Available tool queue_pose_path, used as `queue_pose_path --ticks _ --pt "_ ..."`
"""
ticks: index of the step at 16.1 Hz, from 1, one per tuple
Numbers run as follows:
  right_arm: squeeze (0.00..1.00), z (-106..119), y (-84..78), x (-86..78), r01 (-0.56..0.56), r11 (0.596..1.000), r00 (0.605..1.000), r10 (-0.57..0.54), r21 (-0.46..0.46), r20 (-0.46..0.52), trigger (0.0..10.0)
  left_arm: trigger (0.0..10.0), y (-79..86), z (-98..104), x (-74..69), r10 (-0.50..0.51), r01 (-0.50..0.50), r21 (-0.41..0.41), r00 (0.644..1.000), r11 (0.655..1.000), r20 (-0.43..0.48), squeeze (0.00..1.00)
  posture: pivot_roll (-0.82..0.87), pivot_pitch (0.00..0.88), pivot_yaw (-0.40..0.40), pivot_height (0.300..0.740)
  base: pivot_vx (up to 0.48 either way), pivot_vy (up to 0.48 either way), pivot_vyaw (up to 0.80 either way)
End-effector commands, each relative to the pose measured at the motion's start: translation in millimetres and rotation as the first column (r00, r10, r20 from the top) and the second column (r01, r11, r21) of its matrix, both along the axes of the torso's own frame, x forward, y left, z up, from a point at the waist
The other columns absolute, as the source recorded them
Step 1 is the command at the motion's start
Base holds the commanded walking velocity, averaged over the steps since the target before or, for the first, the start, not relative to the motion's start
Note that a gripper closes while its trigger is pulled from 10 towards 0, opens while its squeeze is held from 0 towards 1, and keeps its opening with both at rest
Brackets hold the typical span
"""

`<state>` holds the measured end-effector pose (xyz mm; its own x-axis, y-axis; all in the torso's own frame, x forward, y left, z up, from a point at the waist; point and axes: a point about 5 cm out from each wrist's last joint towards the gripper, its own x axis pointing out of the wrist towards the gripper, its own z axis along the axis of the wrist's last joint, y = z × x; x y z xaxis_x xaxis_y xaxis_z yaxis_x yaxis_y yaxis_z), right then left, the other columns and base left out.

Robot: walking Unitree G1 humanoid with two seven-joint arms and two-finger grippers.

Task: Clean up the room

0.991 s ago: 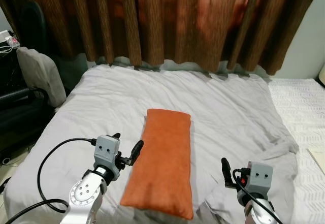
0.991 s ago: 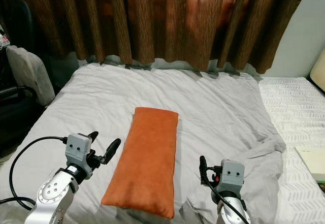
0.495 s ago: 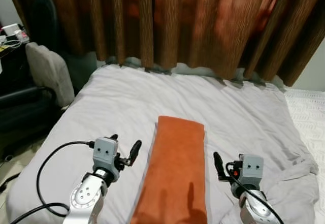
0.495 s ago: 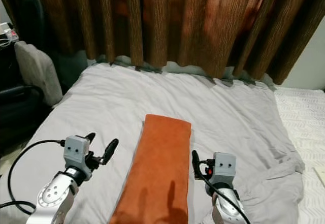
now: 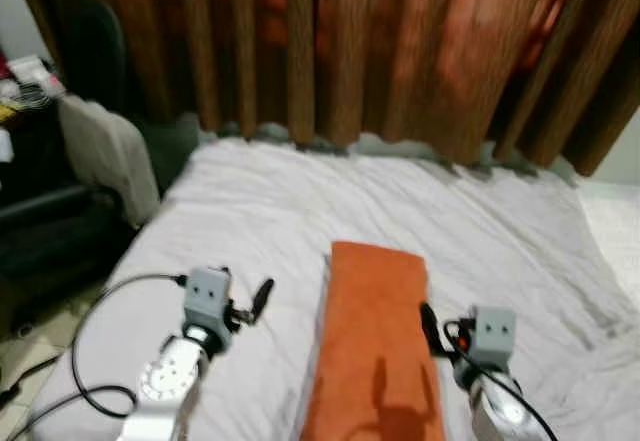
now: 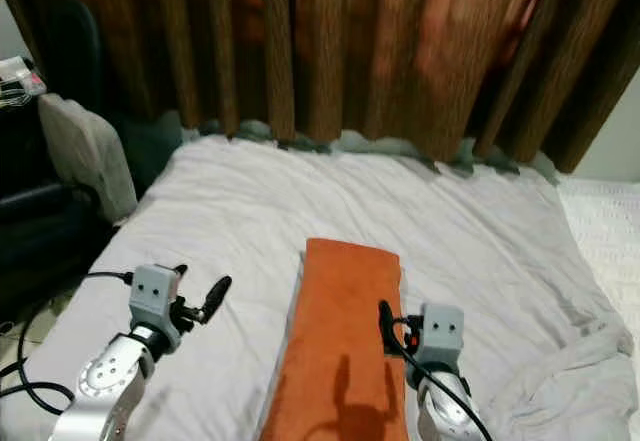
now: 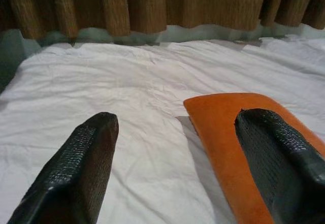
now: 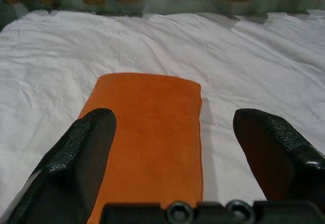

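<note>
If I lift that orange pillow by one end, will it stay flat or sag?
The orange pillow looks soft and plush, so it would probably sag. It seems light for its size. Lying flat on the wrinkled white sheet, it likely drags the fabric if pushed.

orange pillow cut off below, blurred

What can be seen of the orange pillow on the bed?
The long rectangular orange pillow of velvety fabric lies flat on the wrinkled pale grey bedsheet, its length running from the robot toward the brown curtain. The far corners are rounded, and a dark shadow falls on its near part. The open left pincer and the open right pincer flank it; neither grips it.
</note>
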<state>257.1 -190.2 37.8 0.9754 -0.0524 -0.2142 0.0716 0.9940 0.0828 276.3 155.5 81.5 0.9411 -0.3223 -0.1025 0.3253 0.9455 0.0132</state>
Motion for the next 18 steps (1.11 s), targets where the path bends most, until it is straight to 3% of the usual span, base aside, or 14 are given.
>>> queue_pose_path --ticks 1,4,5,7,9,12,15,18 --pt "0.0 -5.5 -9.1 -1.5 0.043 0.999 0.999 -0.042 0.027 -0.03 10.0 10.0 -2.9 -16.6 1.2 -0.012 0.01 -0.026 0.995 1.0 -0.104 0.0 0.07 0.027 -0.075 0.74 0.0 0.0 0.0" --pt "0.0 -12.1 -14.2 7.3 0.079 0.993 0.995 -0.073 0.089 -0.07 10.0 10.0 -5.8 -29.8 12.1 -0.039 0.025 -0.078 0.981 0.997 -0.192 0.0 0.08 0.054 -0.077 0.74 0.0 0.0 0.0" --pt "0.0 -12.7 -30.0 19.4 0.146 0.986 0.986 -0.139 0.078 -0.097 10.0 10.0 -8.5 -35.2 27.0 -0.057 0.002 -0.206 0.964 0.979 -0.26 0.0 0.07 0.09 -0.067 0.74 0.0 0.0 0.0" --pt "0.0 -2.9 -42.8 27.8 0.159 0.987 0.985 -0.16 -0.017 -0.073 10.0 10.0 -8.2 -22.3 40.3 -0.079 0.052 -0.131 0.976 0.99 -0.204 0.0 0.05 0.092 -0.053 0.74 0.0 0.0 0.0" --pt "0.0 -0.8 -39.2 24.3 0.117 0.993 0.992 -0.118 -0.03 -0.047 10.0 10.0 -4.8 -10.2 39.9 -0.104 0.1 -0.039 0.988 0.994 -0.111 0.0 0.04 0.086 -0.047 0.74 0.0 0.0 0.0" --pt "0.0 -11.2 -28.6 16.6 0.123 0.992 0.991 -0.121 0.027 -0.053 10.0 10.0 2.9 -10.3 40.3 -0.053 0.049 -0.062 0.996 0.997 -0.073 0.0 0.03 0.061 -0.039 0.74 0.0 0.0 -0.51" --pt "0.0 -9.0 -14.9 17.3 0.033 0.999 0.999 -0.034 -0.038 -0.023 10.0 10.0 -4.1 -13.3 37.0 -0.059 0.055 -0.055 0.996 0.997 -0.065 0.0 0.03 0.043 -0.04 0.74 0.0 0.0 -0.53" --pt "0.0 -5.8 -16.5 21.9 0.028 0.999 0.999 -0.029 -0.033 -0.017 10.0 10.0 -7.9 -15.0 35.4 -0.051 0.048 -0.049 0.998 0.998 -0.047 0.0 0.02 0.04 -0.046 0.74 0.0 -0.141 0.0"
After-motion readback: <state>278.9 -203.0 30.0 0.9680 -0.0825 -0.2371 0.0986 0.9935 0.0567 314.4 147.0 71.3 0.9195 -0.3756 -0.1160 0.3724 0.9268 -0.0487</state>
